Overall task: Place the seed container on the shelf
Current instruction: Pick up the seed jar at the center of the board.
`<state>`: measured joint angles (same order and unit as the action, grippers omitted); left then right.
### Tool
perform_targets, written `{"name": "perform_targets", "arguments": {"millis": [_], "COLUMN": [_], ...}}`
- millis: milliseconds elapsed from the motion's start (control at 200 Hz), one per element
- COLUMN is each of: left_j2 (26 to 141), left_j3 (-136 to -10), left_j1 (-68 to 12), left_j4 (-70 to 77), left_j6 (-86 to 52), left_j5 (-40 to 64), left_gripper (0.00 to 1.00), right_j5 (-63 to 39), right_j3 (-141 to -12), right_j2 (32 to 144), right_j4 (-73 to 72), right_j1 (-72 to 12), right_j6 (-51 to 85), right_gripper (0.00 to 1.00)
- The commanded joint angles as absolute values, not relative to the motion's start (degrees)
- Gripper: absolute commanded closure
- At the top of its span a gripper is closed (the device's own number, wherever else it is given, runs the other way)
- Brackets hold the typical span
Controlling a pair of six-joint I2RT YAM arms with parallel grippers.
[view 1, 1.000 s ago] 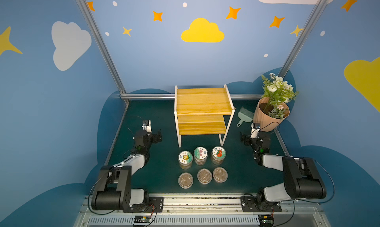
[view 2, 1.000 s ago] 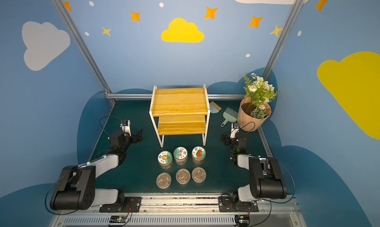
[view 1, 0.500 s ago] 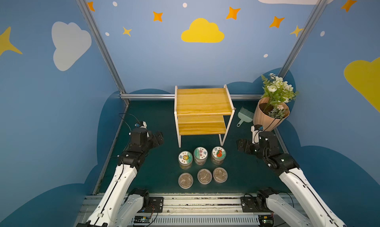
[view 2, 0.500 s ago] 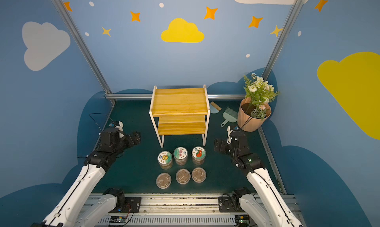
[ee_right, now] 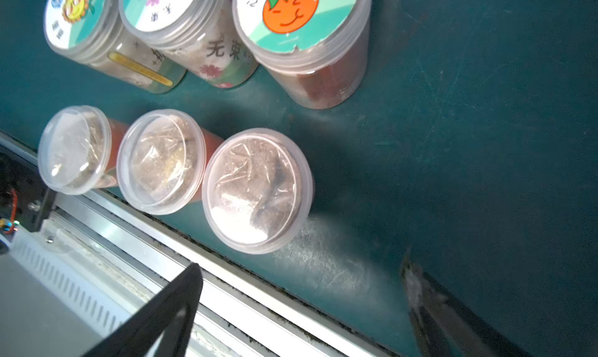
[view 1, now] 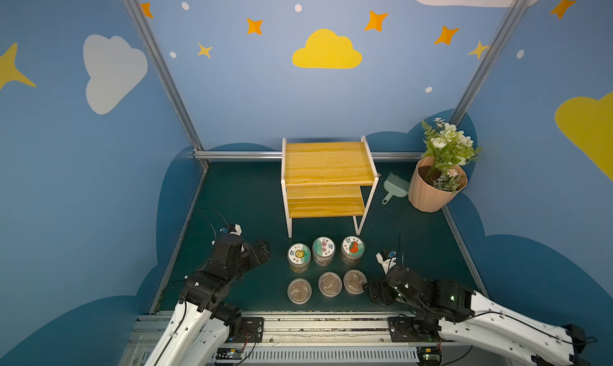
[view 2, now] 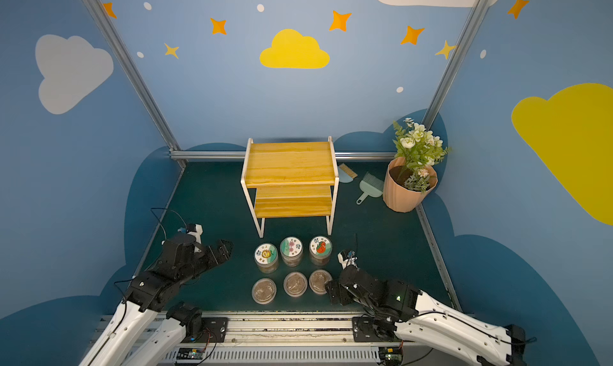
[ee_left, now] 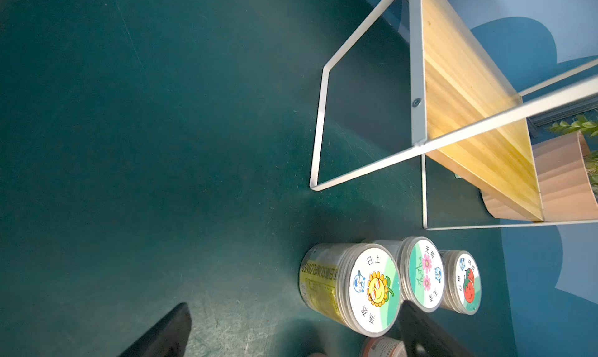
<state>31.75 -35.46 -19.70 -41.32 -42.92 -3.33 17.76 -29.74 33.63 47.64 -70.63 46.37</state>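
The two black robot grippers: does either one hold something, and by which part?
Nothing is held. The left gripper and the right gripper both stand open, empty.

top views kinda dim but evenly lit and sharp, frame posts (view 1: pixel 161 69) splaying out wide-angle style, right wrist view softer and grainy, soft shadows beside the seed jars (ee_right: pixel 310 48), white glare on the clear lids (ee_right: pixel 255 190), right gripper (ee_right: pixel 301 268) tips blurry

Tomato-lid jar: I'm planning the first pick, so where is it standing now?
In both top views the tomato-lid jar stands at the robot's right end of the labelled row, beside the flower-lid jar, near the right front leg of the shelf.
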Motion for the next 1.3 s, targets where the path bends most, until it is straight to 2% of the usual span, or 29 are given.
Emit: {"name": "perform_targets", "arguments": {"millis": [0, 240, 385, 606, 686, 816, 1026, 1296], "left_j2": [31.46, 31.07, 31.45, 31.52, 30.97, 30.85, 30.44, 30.85], "left_j3": [-36.04, -34.84, -34.10, -33.22, -32.37, -31.82, -31.73, -31.84], "left_j1": [-20.90, -23.68, -25.02, -26.62, -26.81, -27.20, -27.59, -28.02], "left_j4": [-43.66, -43.21, -41.70, -37.75, -35.21, -33.80, -32.57, -31.63], "left_j6": [-44.12, -44.60, -44.65, -43.89, -44.16, -44.31, -43.39, -42.57], "left_j5": [-4.66, -6.83, -7.85, -9.15, -8.53, -9.29, -10.50, -11.56], "left_gripper": [0.00, 0.00, 0.00, 0.00, 0.00, 0.00, 0.00, 0.00], "right_j5": [27.90, 35.47, 37.89, 39.20, 40.25, 41.20, 42.66, 42.61], "right_j3": [-30.74, -26.97, -23.85, -15.43, -12.73, -5.90, -1.78, -0.67], "right_j2": [35.24, 39.72, 44.58, 45.92, 43.53, 37.51, 32.05, 34.11], "right_j4": [49.66, 46.14, 40.52, 24.33, 23.77, 13.78, 12.76, 12.48], "right_j1": [-77.61, -93.85, -98.52, -99.19, -99.32, -99.07, -98.05, -95.01], "right_j6": [55.16, 66.95, 69.81, 64.87, 65.03, 57.23, 53.22, 54.41], "right_gripper": [0.02, 0.02, 0.02, 0.02, 0.02, 0.02, 0.02, 0.02]}}
